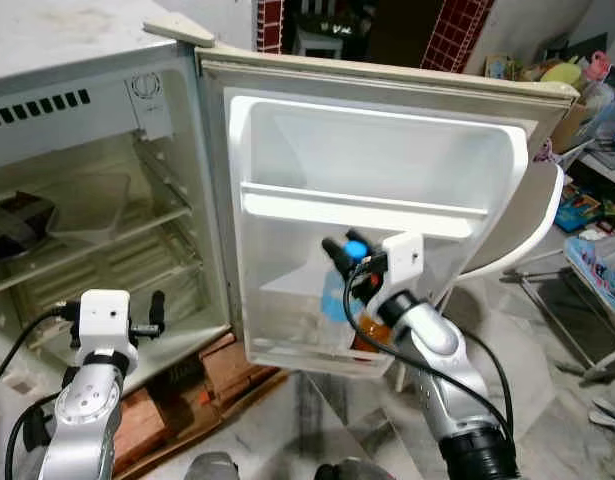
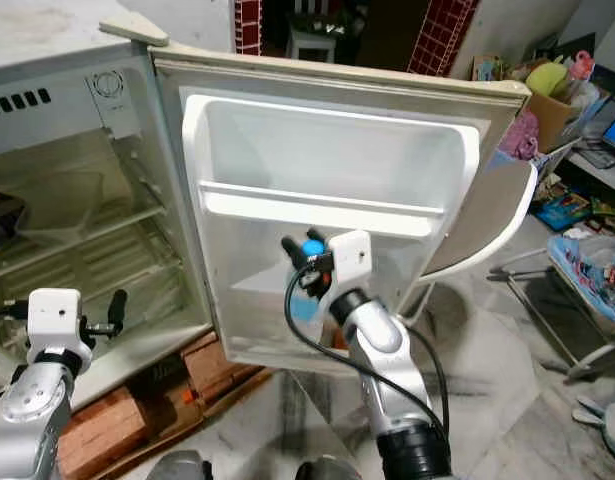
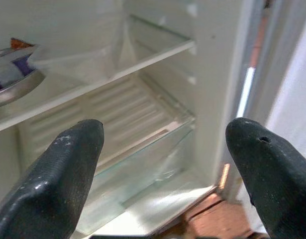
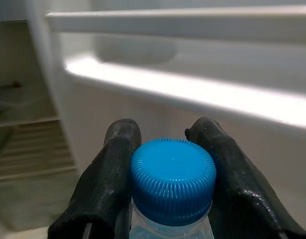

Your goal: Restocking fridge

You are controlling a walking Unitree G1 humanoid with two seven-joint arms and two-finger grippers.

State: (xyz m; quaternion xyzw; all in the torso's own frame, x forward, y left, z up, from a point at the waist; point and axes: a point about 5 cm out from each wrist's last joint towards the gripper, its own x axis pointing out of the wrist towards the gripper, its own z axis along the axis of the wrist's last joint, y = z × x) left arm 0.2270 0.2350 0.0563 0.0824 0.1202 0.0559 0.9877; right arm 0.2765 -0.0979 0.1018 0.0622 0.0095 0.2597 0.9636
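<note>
Blue-capped bottle (image 4: 172,181) is clamped upright at the neck by the right gripper (image 1: 353,262); bottom door shelf (image 1: 287,352) lies directly below (left gripper (image 3: 167,164) spread, idle).

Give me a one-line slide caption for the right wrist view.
Right gripper, its fingers closed on a blue-capped bottle, in front of the fridge door shelf.

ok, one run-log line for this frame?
phase: placing | right gripper: shut on blue-capped clear plastic bottle, at white fridge door's lower shelf | left gripper: open, facing fridge interior
</note>
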